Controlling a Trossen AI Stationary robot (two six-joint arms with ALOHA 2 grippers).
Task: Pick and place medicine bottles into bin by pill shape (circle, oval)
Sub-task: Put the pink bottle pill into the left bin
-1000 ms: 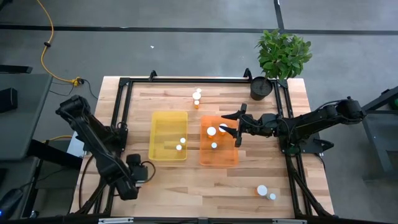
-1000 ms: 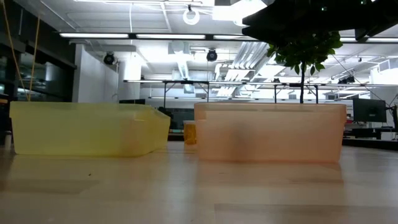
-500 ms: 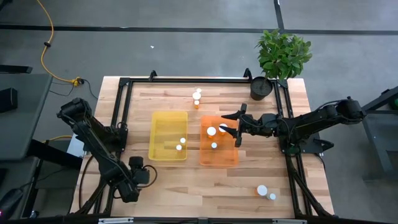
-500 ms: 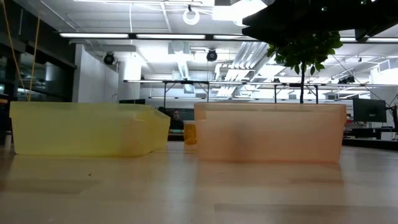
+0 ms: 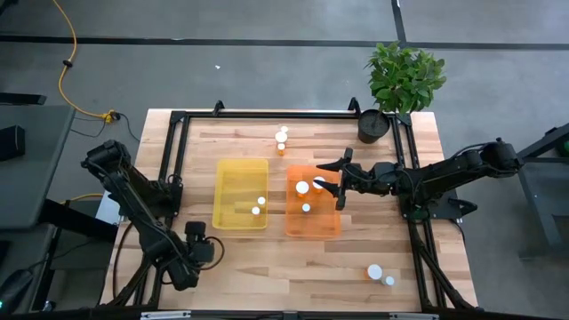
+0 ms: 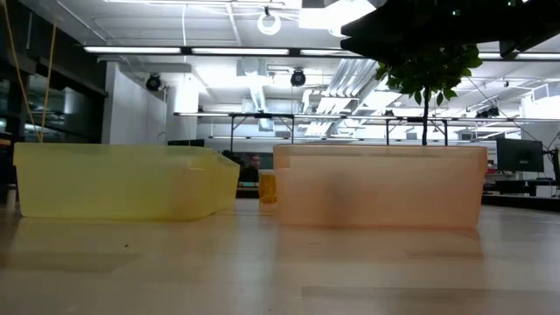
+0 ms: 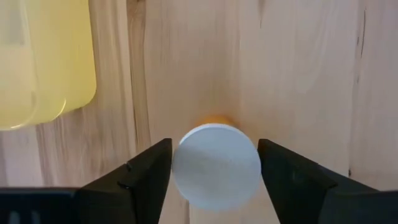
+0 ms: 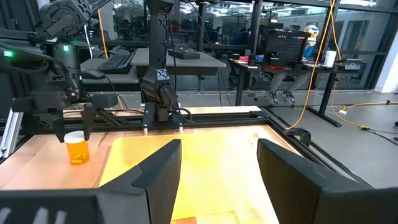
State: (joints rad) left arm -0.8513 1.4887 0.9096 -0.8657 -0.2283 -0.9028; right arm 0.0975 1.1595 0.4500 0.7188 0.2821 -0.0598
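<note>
Change, left side: the left gripper [image 5: 199, 252] has crept a little to the right along the near-left part of the table [image 5: 267, 258] over the last second, with most of that shift in the first half. It now sits just near of the yellow bin [image 5: 241, 193].

The left wrist view shows why. One medicine bottle [image 7: 216, 164] stands upright on the wood, white cap up, between the two fingers [image 7: 140, 177]. The fingers have closed on the cap and touch it on both sides. The right wrist view confirms it from across the table: the left gripper is over an orange bottle standing on the table.

Judgement: alignment looks finished, and lifting the bottle is the likely next step. The pill shape is not readable, so I cannot tell which bin it belongs in.

Yellow bin: holds two bottles [image 5: 258, 206]; unchanged.

Orange bin [image 5: 313, 213]: holds three bottles [image 5: 306, 208]; unchanged.

Right gripper [image 5: 338, 185]: has not moved. It hovers over the right edge of the orange bin with fingers wide apart and nothing between them.

Not yet sorted:
- a small cluster of bottles [image 5: 281, 138] on the far side of the table
- a pair of bottles [image 5: 381, 276] at the near right

Surface: pale wood planks inside a black frame, with a potted plant [image 5: 402, 80] at the far-right corner.

Room, low view: an open workshop with ceiling strip lights, benches and monitors behind the two bins. A person [image 6: 254, 163] is in view far back, which was not so a second ago.
</note>
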